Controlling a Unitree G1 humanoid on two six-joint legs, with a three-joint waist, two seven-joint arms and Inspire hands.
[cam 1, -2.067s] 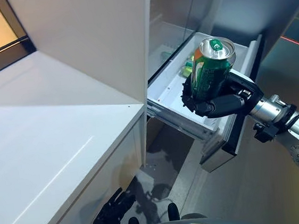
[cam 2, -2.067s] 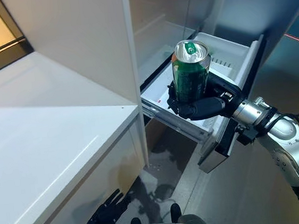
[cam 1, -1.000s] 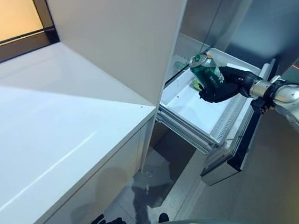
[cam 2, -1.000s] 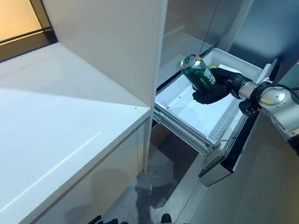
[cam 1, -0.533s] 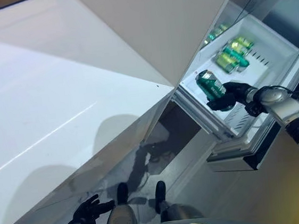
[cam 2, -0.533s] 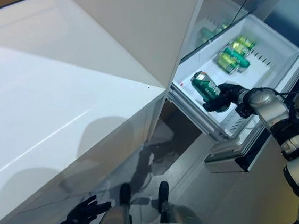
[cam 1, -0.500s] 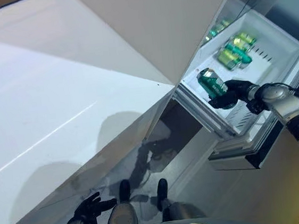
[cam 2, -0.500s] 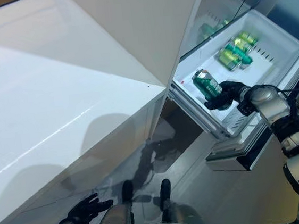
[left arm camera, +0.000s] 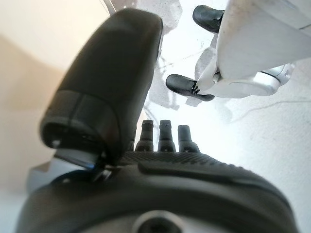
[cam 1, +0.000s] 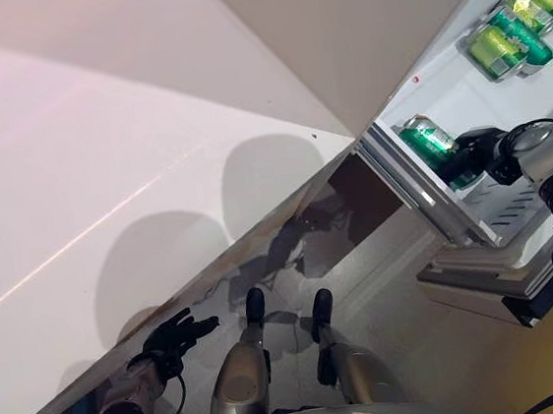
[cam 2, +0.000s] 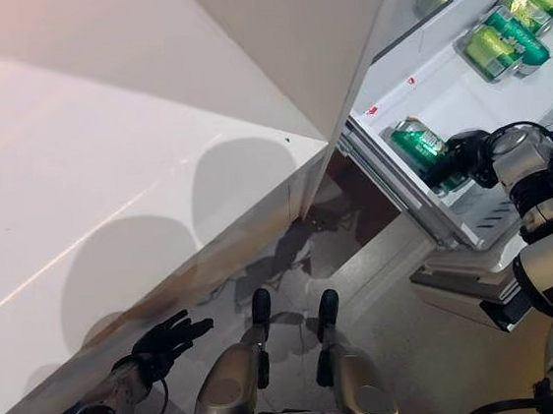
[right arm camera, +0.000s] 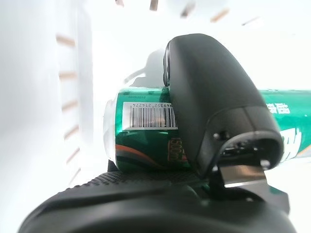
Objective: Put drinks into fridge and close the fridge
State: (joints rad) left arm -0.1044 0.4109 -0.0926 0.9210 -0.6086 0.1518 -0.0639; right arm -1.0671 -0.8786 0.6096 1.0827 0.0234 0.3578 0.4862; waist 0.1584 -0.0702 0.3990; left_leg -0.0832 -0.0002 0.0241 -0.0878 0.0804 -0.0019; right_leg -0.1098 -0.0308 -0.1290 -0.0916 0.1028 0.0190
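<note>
My right hand [cam 1: 475,150] is shut on a green can [cam 1: 429,141] and holds it tilted inside the white pulled-out fridge drawer [cam 1: 425,203], near its front left wall. In the right wrist view the thumb [right arm camera: 209,102] wraps over the can [right arm camera: 146,136]. More green cans [cam 1: 505,30] lie further back in the drawer. My left hand [cam 1: 174,334] hangs low by the floor under the counter, fingers spread and empty; it also shows in the left wrist view [left arm camera: 116,87].
A white counter [cam 1: 106,185] fills the left side, its edge running next to the drawer. The white fridge side panel [cam 1: 375,19] rises above the drawer. The drawer's dark front [cam 1: 524,305] sticks out at the lower right. Grey floor [cam 1: 394,293] lies below.
The camera has tipped down and forward, shifting the whole picture. My right hand has lowered the green can deeper into the drawer. The left hand stays low by the floor.
</note>
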